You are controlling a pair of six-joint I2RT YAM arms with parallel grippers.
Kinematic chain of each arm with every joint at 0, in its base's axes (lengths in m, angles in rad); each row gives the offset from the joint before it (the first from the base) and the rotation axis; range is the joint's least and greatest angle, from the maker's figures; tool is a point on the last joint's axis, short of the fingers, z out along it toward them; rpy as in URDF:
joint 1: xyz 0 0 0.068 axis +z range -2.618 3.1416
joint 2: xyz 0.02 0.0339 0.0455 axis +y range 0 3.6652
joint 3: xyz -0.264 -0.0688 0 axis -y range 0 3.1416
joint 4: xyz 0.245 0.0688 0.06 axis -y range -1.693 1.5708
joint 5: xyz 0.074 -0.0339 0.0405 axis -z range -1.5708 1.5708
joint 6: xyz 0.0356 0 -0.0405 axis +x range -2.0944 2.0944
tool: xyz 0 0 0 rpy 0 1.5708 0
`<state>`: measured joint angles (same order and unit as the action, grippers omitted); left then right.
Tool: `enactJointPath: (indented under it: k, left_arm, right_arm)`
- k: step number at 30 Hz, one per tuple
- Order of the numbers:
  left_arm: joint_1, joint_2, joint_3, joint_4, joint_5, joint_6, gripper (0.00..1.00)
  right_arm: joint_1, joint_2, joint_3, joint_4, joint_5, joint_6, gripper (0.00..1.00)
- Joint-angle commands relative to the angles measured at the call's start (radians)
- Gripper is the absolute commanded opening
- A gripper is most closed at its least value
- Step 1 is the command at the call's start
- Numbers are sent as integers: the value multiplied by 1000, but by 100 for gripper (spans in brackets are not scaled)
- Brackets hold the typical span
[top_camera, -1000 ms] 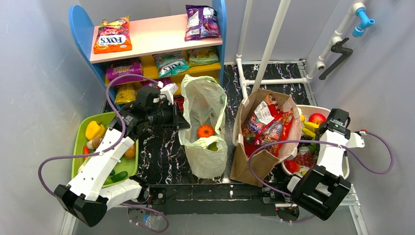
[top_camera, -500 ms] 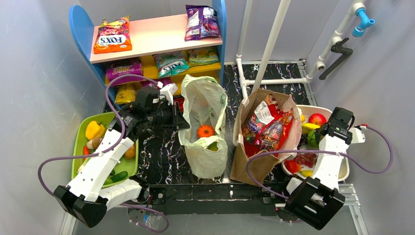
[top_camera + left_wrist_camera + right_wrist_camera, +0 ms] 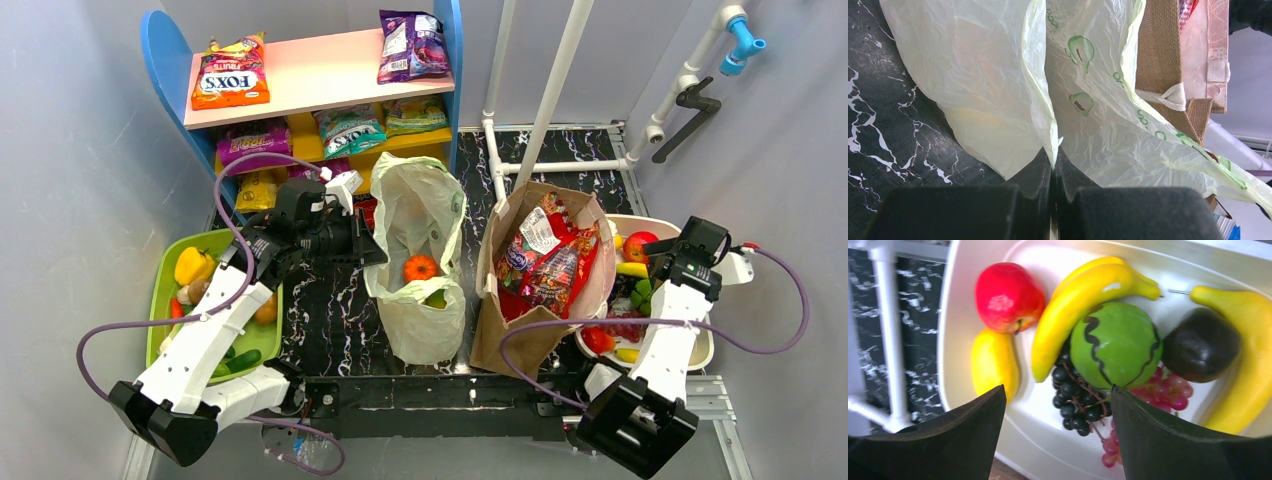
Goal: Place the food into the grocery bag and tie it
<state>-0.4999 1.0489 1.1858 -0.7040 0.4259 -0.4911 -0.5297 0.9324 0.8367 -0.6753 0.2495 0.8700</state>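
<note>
The pale-green grocery bag [image 3: 415, 215] lies open on the black marble table, with an orange-red round piece [image 3: 420, 268] and a yellow-green piece [image 3: 436, 298] inside. My left gripper [image 3: 373, 250] is shut on the bag's left rim; the left wrist view shows the thin plastic [image 3: 988, 75] pinched between the closed gripper [image 3: 1053, 159]. My right gripper [image 3: 652, 272] is open and empty above the white bowl [image 3: 700, 350]. In the right wrist view it [image 3: 1057, 390] hovers over dark grapes [image 3: 1075, 400], a green melon [image 3: 1115, 345], a banana [image 3: 1083, 305], a red apple [image 3: 1008, 296] and a yellow fruit [image 3: 994, 362].
A brown paper bag [image 3: 500, 340] full of snack packets stands between the grocery bag and the bowl. A green tray [image 3: 163, 285] with a yellow pepper [image 3: 192, 265] and other vegetables sits at the left. A blue snack shelf [image 3: 310, 80] and white pipes [image 3: 550, 90] stand behind.
My right gripper has moved farther back over the fruit bowl and turned toward the fruit. The left gripper and the bag have not moved.
</note>
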Motion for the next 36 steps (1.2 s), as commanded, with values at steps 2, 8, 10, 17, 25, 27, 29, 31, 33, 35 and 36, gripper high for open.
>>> enactJointPath:
  k: [2,8,10,17,25,27,29,31,33,35,36]
  left_arm:
    - [-2,-21,4,-5,9,6,0]
    - [-2,-25,7,-6,16,3,0]
    - [-2,-29,6,-6,16,1,0]
    - [-2,-30,3,-3,21,-6,0]
    - [-2,-44,-19,2,18,-9,0]
    - [-2,-46,-19,1,14,-9,0]
    - [-2,-47,-16,0,14,-9,0]
    - [-2,-46,-16,-1,14,-8,0]
    - [-2,-47,-15,-3,11,-8,0]
    - [-2,-46,-16,-3,10,-8,0]
    - [-2,-47,-17,-4,10,-7,0]
  right_arm:
    - [-1,76,57,-68,110,-14,85]
    - [-2,115,31,-100,175,40,87]
    - [-1,119,35,-103,189,46,87]
    - [-2,156,-4,-63,195,50,89]
    - [-7,224,-62,67,148,18,90]
    - [-11,241,-56,66,154,17,90]
    - [-14,244,-52,64,153,20,91]
    - [-16,236,-53,59,160,26,86]
    - [-16,219,-61,61,170,28,73]
    - [-15,197,-71,62,174,33,56]
    - [-16,187,-75,63,173,33,52]
